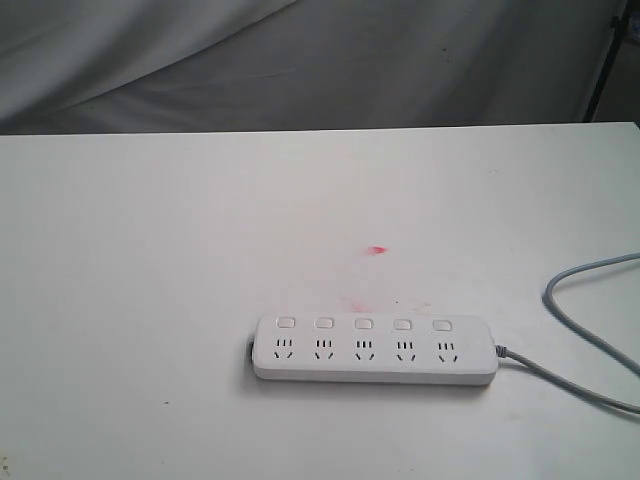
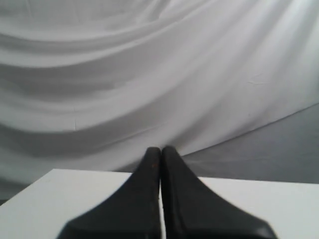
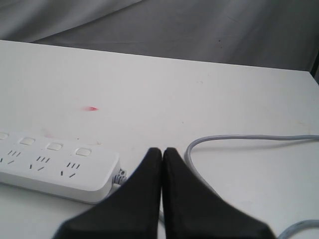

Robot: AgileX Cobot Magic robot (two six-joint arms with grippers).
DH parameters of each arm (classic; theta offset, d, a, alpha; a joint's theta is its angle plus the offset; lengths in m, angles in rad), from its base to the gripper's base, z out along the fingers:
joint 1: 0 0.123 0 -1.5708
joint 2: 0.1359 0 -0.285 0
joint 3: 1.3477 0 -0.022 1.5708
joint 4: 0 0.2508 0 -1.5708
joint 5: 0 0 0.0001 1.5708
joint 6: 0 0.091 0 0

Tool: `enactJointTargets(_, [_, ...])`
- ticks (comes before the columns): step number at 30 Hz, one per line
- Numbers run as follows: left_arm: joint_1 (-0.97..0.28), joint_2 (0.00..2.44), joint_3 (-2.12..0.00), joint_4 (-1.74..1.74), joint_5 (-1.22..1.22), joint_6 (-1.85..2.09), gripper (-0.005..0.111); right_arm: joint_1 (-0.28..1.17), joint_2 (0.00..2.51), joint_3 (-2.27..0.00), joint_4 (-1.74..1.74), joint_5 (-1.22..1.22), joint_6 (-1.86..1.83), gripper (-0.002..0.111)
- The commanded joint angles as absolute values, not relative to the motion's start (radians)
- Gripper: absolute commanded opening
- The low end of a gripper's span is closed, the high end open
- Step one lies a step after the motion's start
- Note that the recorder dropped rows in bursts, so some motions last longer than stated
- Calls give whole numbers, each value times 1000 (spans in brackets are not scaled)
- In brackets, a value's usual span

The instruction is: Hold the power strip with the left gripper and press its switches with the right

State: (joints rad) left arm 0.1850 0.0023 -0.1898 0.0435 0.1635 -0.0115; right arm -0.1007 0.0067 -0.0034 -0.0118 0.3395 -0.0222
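Note:
The white power strip (image 1: 373, 349) lies flat near the table's front, lengthwise across the exterior view, its grey cord (image 1: 585, 330) leaving its right end. Its switches (image 1: 363, 324) form a row of small white buttons along the far edge, above the sockets. Neither arm shows in the exterior view. In the right wrist view my right gripper (image 3: 162, 150) is shut and empty, just off the cord end of the power strip (image 3: 60, 167), whose switches (image 3: 55, 147) show. In the left wrist view my left gripper (image 2: 161, 149) is shut and empty above the table; the strip is out of that view.
A white table (image 1: 150, 250) carries a small pink mark (image 1: 377, 250) behind the strip. The cord (image 3: 234, 139) loops over the table to the right of the strip. A grey cloth backdrop (image 1: 300, 60) hangs behind the far edge.

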Motion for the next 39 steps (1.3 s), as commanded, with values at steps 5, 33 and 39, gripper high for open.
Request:
enactJointTargets(5, [188,0,-12,47,161,-24,1,-98,0,0,-8,336,-21,0])
enactJointTargets(33, [188,0,0,43,267,-22,1,-98,0,0,-8,336,-21,0])
enactJointTargets(39, [188,0,0,43,267,-22,1,-98,0,0,-8,336,-21,0])
